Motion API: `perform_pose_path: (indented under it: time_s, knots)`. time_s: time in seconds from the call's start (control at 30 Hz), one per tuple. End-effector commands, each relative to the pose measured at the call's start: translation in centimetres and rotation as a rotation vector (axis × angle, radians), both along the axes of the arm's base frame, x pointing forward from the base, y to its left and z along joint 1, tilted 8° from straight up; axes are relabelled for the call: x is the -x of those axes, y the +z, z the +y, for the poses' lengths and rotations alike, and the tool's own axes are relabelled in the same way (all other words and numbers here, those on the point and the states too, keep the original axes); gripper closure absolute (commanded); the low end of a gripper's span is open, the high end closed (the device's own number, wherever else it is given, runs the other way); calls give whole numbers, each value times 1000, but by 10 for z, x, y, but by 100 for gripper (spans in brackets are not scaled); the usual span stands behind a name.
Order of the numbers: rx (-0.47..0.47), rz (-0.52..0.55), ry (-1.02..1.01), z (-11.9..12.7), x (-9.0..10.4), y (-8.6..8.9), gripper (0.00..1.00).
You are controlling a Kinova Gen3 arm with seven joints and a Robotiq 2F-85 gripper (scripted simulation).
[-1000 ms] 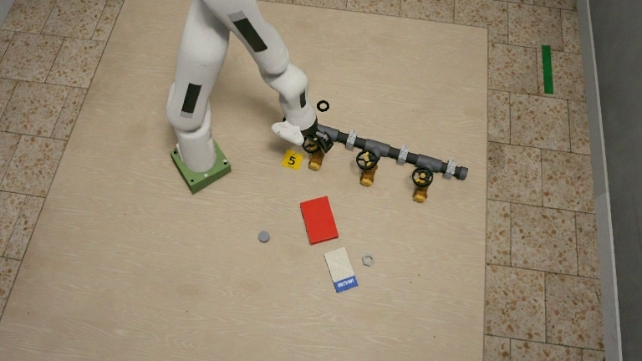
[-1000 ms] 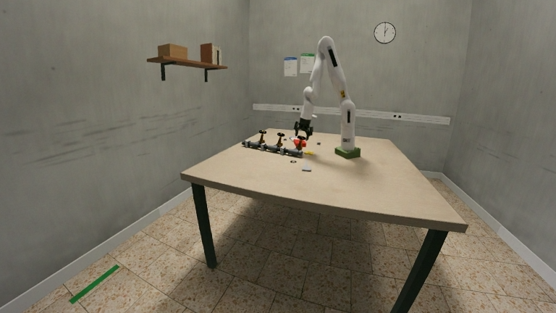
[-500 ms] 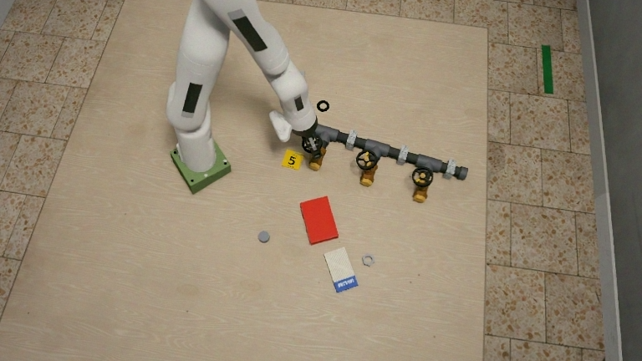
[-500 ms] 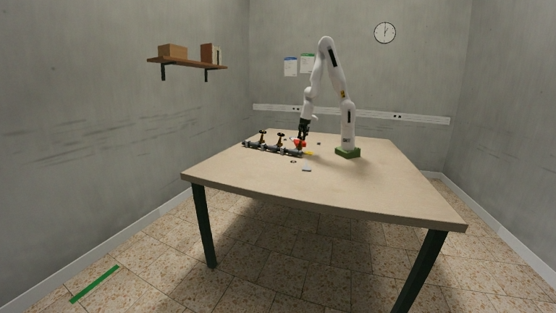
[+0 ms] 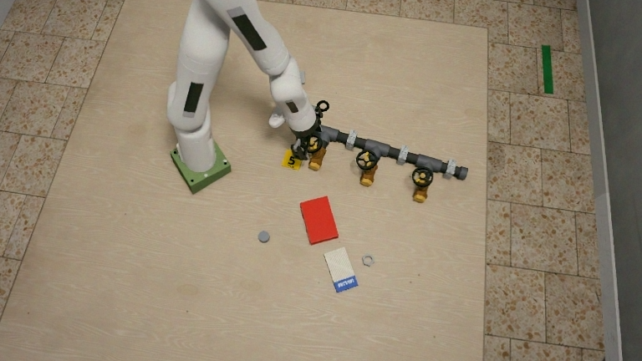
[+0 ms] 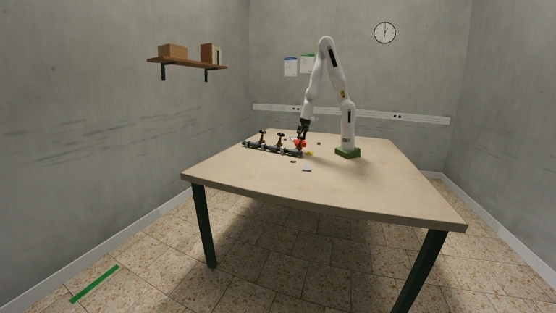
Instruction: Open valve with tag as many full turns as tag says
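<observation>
A grey pipe (image 5: 393, 151) lies across the table with three brass valves, each with a black handwheel. The left valve (image 5: 316, 149) has a yellow tag (image 5: 291, 160) marked 5 lying beside it. The middle valve (image 5: 369, 160) and the right valve (image 5: 416, 181) stand apart from the arm. My gripper (image 5: 305, 143) is open and sits right over the left valve's handwheel, fingers on either side of it. In the exterior view the gripper (image 6: 302, 134) hangs above the pipe's near end (image 6: 297, 152).
A red block (image 5: 318, 219), a white and blue card (image 5: 340, 269), a grey disc (image 5: 263, 236), a grey nut (image 5: 366, 256) and a black ring (image 5: 321, 102) lie on the table. The arm's green base (image 5: 201, 168) stands to the left.
</observation>
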State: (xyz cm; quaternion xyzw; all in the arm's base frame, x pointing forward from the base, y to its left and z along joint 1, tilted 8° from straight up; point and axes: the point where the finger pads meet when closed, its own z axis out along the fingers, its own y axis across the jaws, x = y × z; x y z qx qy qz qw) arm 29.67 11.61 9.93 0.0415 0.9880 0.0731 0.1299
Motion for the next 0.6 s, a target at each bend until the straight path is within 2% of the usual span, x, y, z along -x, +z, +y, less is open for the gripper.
perform_pose_path:
  time_s: [0.0,0.03,0.4,0.57]
  knots:
    - [-27,11,-161,0,0,0,0]
    - [-27,11,-161,0,0,0,0]
    - [-186,86,-728,0,0,0,0]
    - [-230,106,-882,0,0,0,0]
